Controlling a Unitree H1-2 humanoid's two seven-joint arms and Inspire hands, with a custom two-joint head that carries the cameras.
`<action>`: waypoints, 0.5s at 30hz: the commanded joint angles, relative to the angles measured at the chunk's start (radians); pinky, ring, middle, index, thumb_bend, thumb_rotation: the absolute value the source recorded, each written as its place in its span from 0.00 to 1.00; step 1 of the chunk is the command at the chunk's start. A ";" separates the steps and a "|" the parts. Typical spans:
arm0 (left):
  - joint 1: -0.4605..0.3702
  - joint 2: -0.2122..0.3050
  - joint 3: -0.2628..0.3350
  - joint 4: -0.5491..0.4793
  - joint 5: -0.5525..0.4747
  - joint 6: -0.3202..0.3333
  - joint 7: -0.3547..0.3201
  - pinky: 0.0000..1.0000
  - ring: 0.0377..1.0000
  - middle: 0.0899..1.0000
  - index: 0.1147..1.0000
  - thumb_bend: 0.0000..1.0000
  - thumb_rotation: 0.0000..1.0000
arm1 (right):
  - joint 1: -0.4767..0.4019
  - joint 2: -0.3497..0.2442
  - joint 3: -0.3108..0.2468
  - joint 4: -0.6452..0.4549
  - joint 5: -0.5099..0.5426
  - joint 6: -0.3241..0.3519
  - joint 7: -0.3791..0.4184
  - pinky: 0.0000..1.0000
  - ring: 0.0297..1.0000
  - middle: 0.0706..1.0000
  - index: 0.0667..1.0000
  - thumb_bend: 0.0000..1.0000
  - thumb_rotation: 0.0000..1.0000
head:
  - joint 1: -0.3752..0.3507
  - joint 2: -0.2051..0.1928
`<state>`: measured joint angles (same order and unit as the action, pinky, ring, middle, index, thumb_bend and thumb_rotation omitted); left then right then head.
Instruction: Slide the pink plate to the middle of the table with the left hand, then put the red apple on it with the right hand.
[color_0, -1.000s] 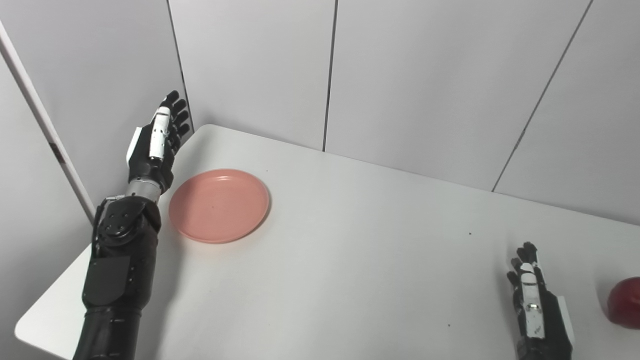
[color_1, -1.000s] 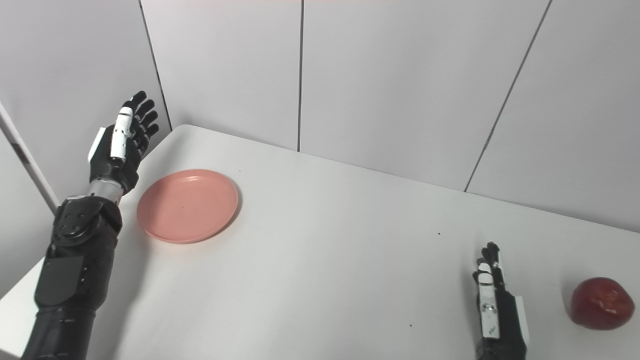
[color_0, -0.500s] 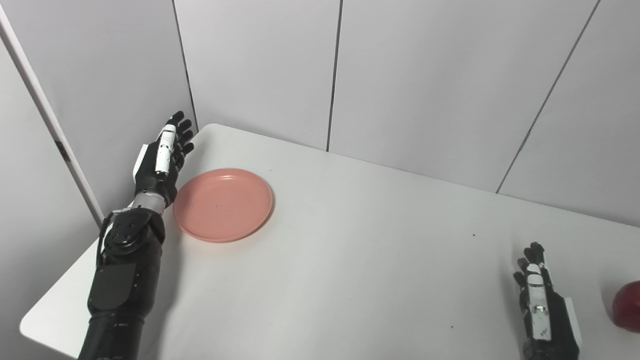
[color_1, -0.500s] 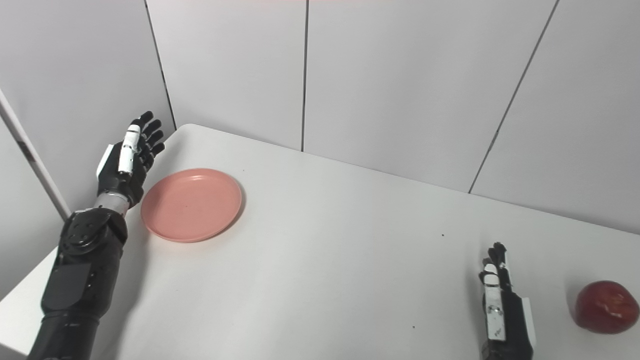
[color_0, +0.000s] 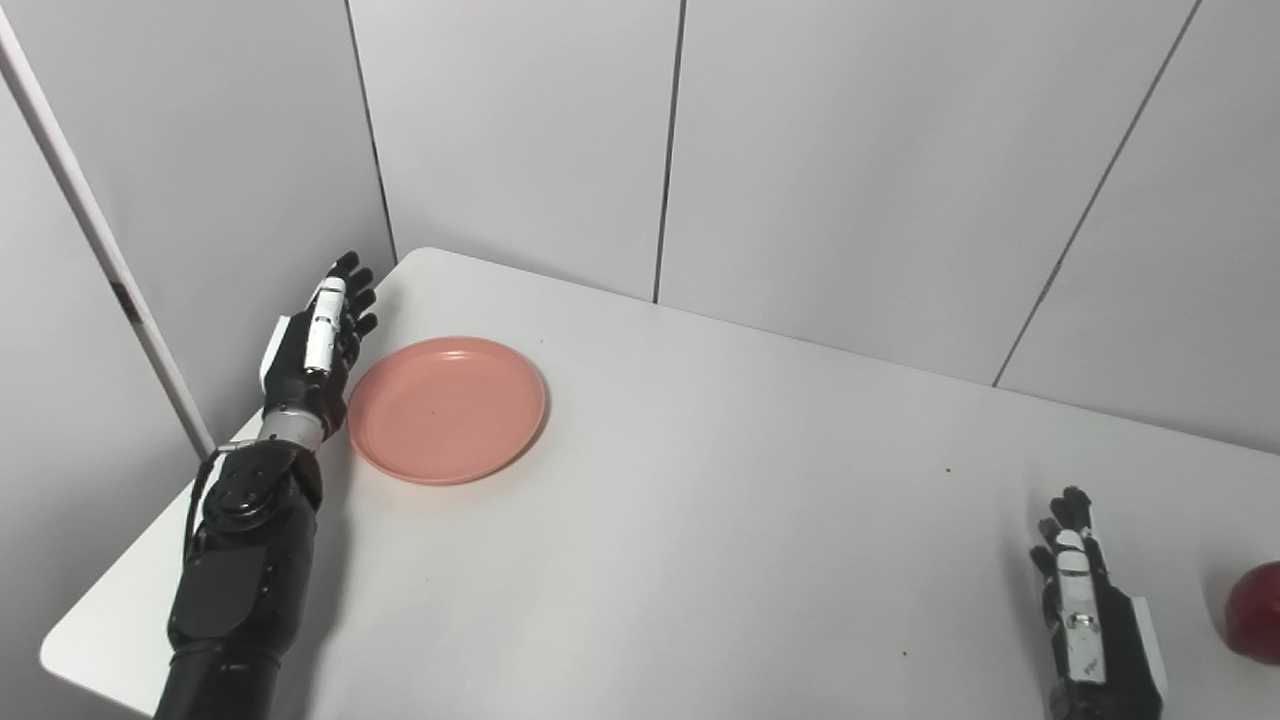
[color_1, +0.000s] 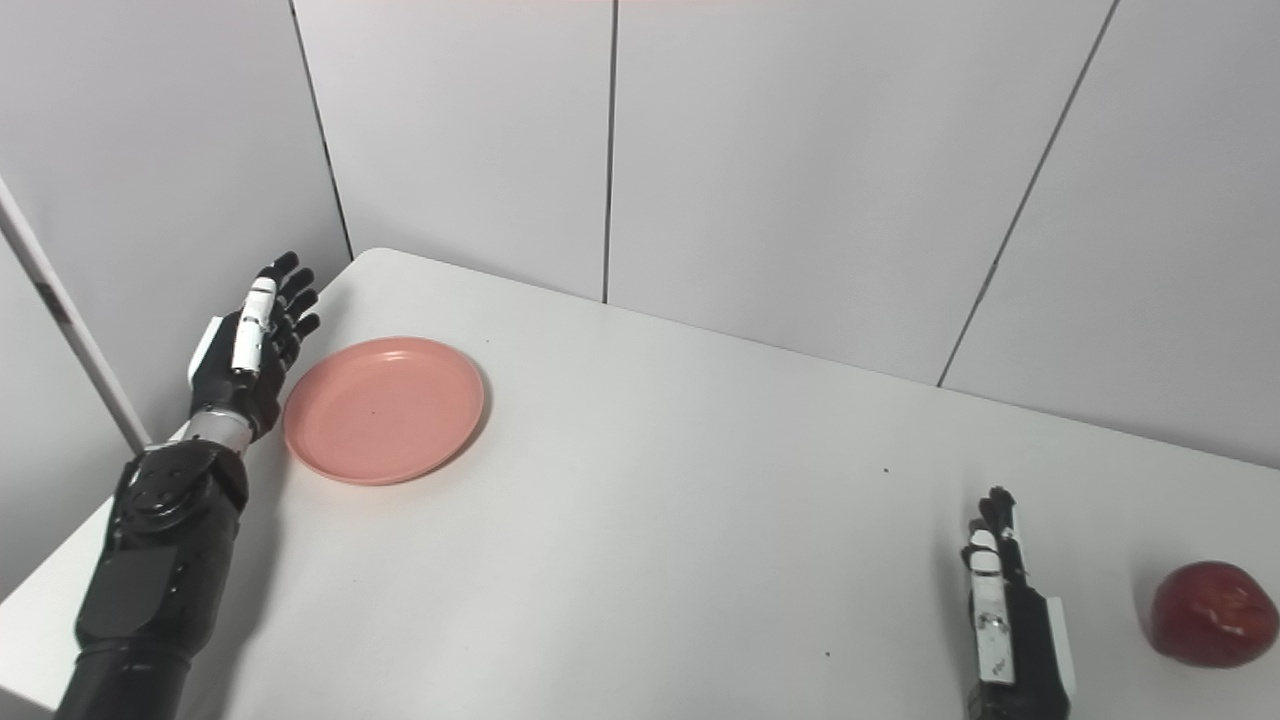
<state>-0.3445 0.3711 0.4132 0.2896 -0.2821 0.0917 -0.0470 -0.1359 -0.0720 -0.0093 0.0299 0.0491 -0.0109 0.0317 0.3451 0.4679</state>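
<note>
The pink plate (color_0: 447, 408) lies empty on the white table (color_0: 720, 520) near its far left corner. My left hand (color_0: 312, 345) stands just left of the plate's rim, open, fingers stretched upward, palm toward the plate; I cannot tell whether it touches the rim. The red apple (color_1: 1210, 613) rests at the right edge of the table. My right hand (color_1: 1005, 625) lies low near the front right, open with fingers straight, a short gap left of the apple and holding nothing.
Grey wall panels (color_0: 820, 170) close in behind the table and along its left side, right beside my left hand. The table's left edge (color_0: 110, 610) runs close under my left forearm. A few small dark specks dot the tabletop.
My left hand has come down from above table height to the plate's left rim. The camera shifted slightly early on. The plate, apple and right hand stay in place.
</note>
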 joint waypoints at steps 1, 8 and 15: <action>-0.020 0.040 0.009 -0.037 -0.005 -0.035 -0.004 0.97 0.97 0.96 0.93 0.30 1.00 | -0.021 -0.007 -0.005 -0.017 -0.002 -0.022 0.006 1.00 1.00 1.00 1.00 0.12 1.00 | 0.001 0.000; -0.011 0.050 0.007 -0.041 -0.004 -0.040 -0.004 0.98 0.98 0.96 0.94 0.31 1.00 | -0.022 -0.011 -0.004 -0.013 -0.004 -0.028 0.008 1.00 0.99 1.00 1.00 0.10 1.00 | 0.003 -0.001; -0.004 0.054 0.010 -0.033 -0.010 -0.043 -0.007 1.00 0.98 0.97 0.94 0.31 1.00 | -0.023 -0.019 -0.003 -0.001 0.003 -0.037 0.016 1.00 1.00 1.00 1.00 0.12 1.00 | 0.004 -0.004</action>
<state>-0.3291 0.3895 0.4138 0.2882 -0.2872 0.0917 -0.0473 -0.1372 -0.0800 -0.0106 0.0458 0.0585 -0.0111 0.0403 0.3482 0.4633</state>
